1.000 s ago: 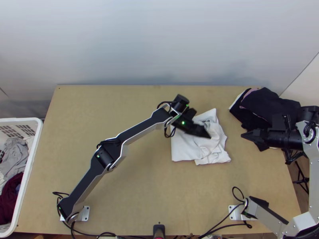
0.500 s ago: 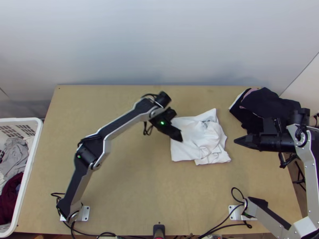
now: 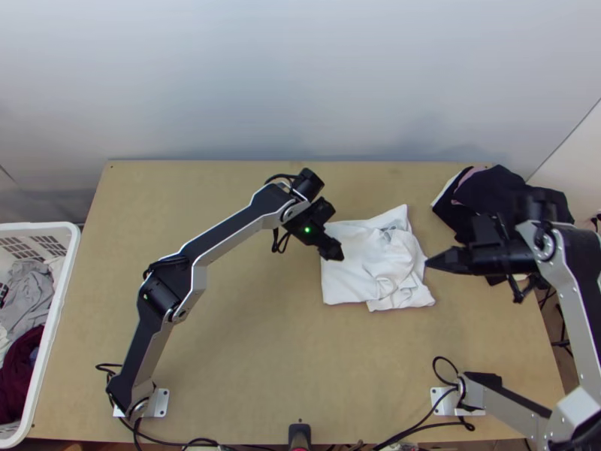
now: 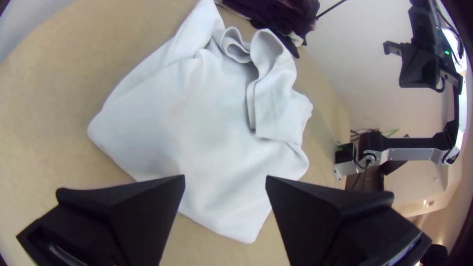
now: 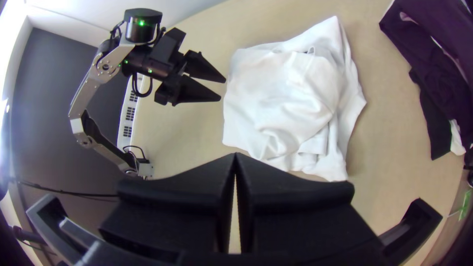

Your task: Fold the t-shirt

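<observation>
The white t-shirt [image 3: 368, 263] lies in a compact, partly folded heap right of the table's middle, its right half wrinkled and bunched. My left gripper [image 3: 336, 249] hangs over the shirt's left edge in the top view; in the left wrist view the left gripper [image 4: 225, 178] is open, with nothing between its fingers and the shirt [image 4: 197, 118] beyond them. At the shirt's right edge is my right gripper [image 3: 430, 263]. The right wrist view shows the right gripper [image 5: 235, 155] shut and empty, its tips apart from the shirt [image 5: 295, 98] in that picture.
Dark clothes [image 3: 503, 199] lie piled at the table's back right corner, partly under the right arm. A white basket [image 3: 56, 316] with laundry stands at the left edge. Bare wood [image 3: 225, 338] spreads in front of and left of the shirt.
The left gripper has drawn back leftward from over the shirt's middle to its left edge. The right gripper has moved left, up to the shirt's right side. The shirt's outline looks the same.
</observation>
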`<state>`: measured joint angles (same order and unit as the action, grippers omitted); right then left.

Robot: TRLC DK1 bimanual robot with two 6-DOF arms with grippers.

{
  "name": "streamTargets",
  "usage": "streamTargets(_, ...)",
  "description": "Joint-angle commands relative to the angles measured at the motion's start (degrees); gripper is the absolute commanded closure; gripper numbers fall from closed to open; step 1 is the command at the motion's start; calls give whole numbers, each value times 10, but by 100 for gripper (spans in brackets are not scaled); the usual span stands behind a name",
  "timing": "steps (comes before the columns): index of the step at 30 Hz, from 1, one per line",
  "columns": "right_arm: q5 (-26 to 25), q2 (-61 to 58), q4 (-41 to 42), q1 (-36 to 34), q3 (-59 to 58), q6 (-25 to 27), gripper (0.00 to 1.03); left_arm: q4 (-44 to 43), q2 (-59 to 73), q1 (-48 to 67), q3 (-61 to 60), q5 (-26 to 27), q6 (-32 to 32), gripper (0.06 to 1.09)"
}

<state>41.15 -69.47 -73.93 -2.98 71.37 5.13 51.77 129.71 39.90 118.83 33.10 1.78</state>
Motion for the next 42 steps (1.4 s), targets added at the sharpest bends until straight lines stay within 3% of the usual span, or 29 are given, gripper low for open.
streamTargets(1,-1,-66,27,50,26,3,100,-33,20,9,6,-9,-1,53)
streamTargets(3,-1,-81,30,58,38,4,100,-50,27,10,6,-9,0,70)
streamTargets(7,-1,-102,42,62,37,6,100,-58,45,18,17,-48,29,80)
streamTargets(16,0,-177,109,93,39,-7,100,-54,56,21,-10,-81,44,89)
streamTargets(25,-3,-303,172,149,39,-5,100,-55,63,27,-5,-93,44,88)
streamTargets(33,-56,-373,199,167,68,-13,100,-55,61,28,-5,-95,43,88)
streamTargets(42,-236,-366,203,226,12,-6,100,-55,63,33,-5,-103,43,88)
